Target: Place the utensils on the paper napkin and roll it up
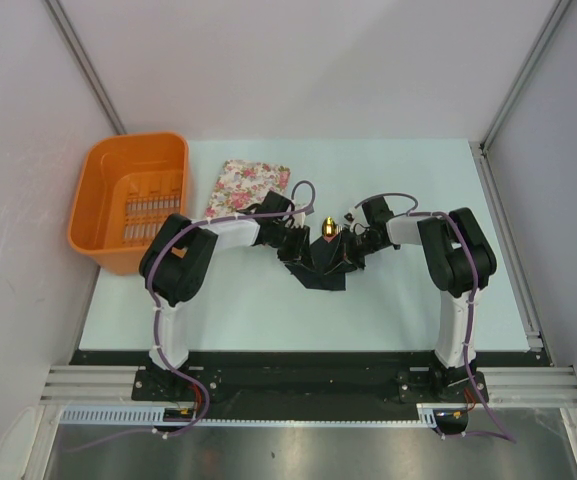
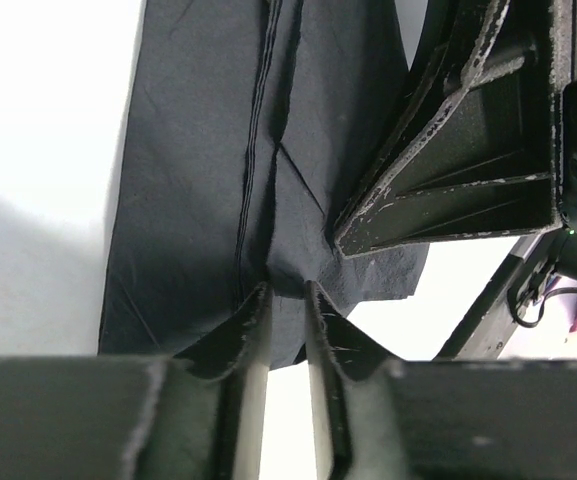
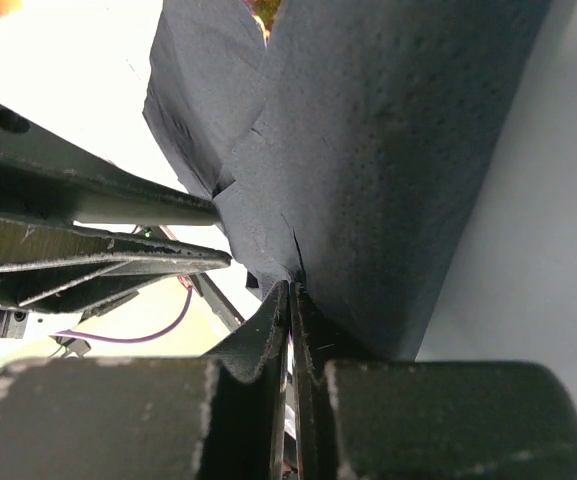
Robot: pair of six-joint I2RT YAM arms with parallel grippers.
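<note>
**Desk:** Count things for me.

**Operator:** I see one black paper napkin (image 1: pixel 320 270), one spoon (image 1: pixel 328 226), one floral cloth (image 1: pixel 250 184) and one orange basket (image 1: pixel 128 200).

**Desk:** Where is the spoon, and which way does it point?

**Operator:** It's mid-worktop, wrapped in the bunched napkin. Only its gold head shows, poking out at the far end. I read its long axis as running away from the arm bases, but the handle is hidden.

**Desk:** End effectors?

**Operator:** My right end effector (image 3: pixel 291 290) is pinched tight on the napkin's edge. My left end effector (image 2: pixel 286 295) is narrow, with a napkin fold between the tips. I can't tell whether it grips.

**Desk:** Surroundings?

**Operator:** The worktop (image 1: pixel 268 310) is pale blue-green, with the basket at its far left and the cloth just beside it. Plain light walls (image 1: pixel 318 60) stand around it.
</note>
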